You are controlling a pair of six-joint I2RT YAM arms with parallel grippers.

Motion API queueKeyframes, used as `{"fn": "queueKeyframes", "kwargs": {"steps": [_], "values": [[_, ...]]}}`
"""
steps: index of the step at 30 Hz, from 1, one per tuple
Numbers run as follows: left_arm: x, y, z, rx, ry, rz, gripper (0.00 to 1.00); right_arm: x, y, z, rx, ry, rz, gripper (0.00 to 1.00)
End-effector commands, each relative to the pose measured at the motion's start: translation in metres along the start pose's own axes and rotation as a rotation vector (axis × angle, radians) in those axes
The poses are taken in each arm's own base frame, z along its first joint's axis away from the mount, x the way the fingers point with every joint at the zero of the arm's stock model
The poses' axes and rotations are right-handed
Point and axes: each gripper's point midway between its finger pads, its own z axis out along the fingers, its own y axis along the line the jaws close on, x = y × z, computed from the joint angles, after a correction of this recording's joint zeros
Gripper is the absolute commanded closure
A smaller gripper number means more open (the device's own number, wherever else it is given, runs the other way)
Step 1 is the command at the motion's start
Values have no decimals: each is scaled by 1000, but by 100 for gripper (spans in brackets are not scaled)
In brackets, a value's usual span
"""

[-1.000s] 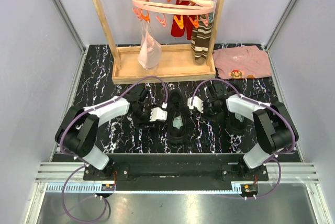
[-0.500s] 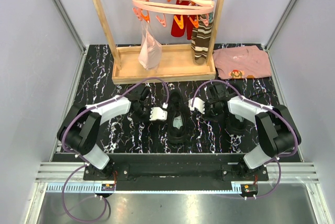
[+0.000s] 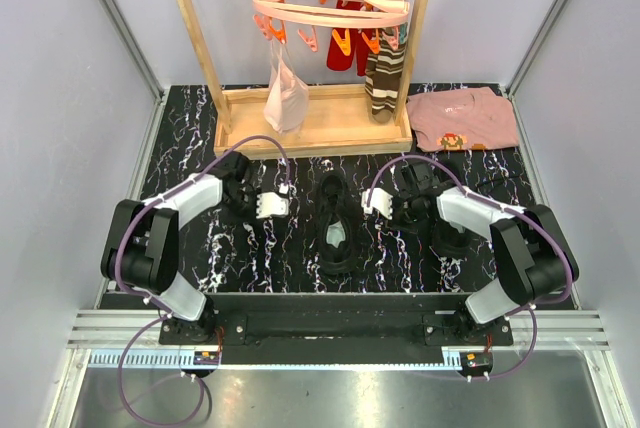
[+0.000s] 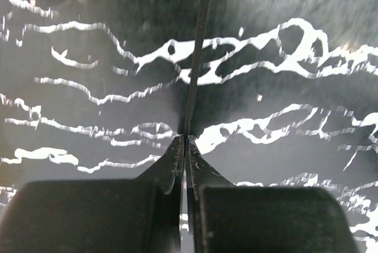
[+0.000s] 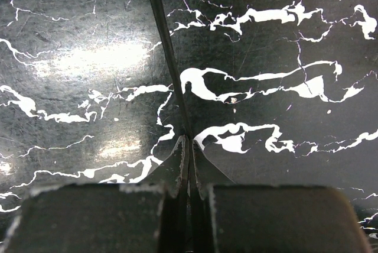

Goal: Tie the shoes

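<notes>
One black shoe point(image 3: 338, 224) lies in the middle of the marbled table, toe away from me, its pale insole showing. My left gripper point(image 3: 289, 207) is a little left of it, shut on a thin black lace point(image 4: 198, 58) that runs taut from the pinched tips point(image 4: 185, 139) up and out of the left wrist view. To the right of the shoe, my right gripper point(image 3: 362, 204) is shut on the other lace point(image 5: 165, 46), held between its tips point(image 5: 189, 138). A dark shape point(image 3: 451, 236) under the right arm may be the second shoe.
A wooden rack with a tray base point(image 3: 310, 128) stands at the back. From it hangs a pink clip hanger point(image 3: 330, 3) holding a striped sock point(image 3: 384, 78) and a pale cloth point(image 3: 285, 98). A pink folded shirt point(image 3: 462, 118) lies back right. Grey walls close in both sides.
My left gripper has closed on the lace and drawn away to the left and back from the shoe, pulling the lace taut. The right gripper has hardly moved.
</notes>
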Motion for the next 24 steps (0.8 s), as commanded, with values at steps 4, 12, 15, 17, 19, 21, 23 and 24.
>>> {"fn": "queueKeyframes", "kwargs": {"steps": [4,12,15,17,19,21,23,24], "values": [[-9,14,-19,-31,-25,55,100,23,12,-1,-13,89,3,100],[-62,8,7,8,-91,14,100,-8,1,-10,-12,-5,52,100],[-65,6,14,17,-99,-10,84,-23,-4,-19,2,-49,92,73],[-67,4,12,17,-120,-28,68,-34,-7,-26,10,-82,109,47],[-81,2,0,12,-204,-40,56,-47,-12,-38,38,-114,147,36],[-102,2,-22,-3,-330,-42,54,-58,-13,-51,59,-149,183,27],[-116,-1,-38,-13,-406,-49,53,-70,-13,-63,72,-193,197,24],[-127,-7,-42,9,-466,-41,53,-73,-11,-66,67,-208,213,24]]}}
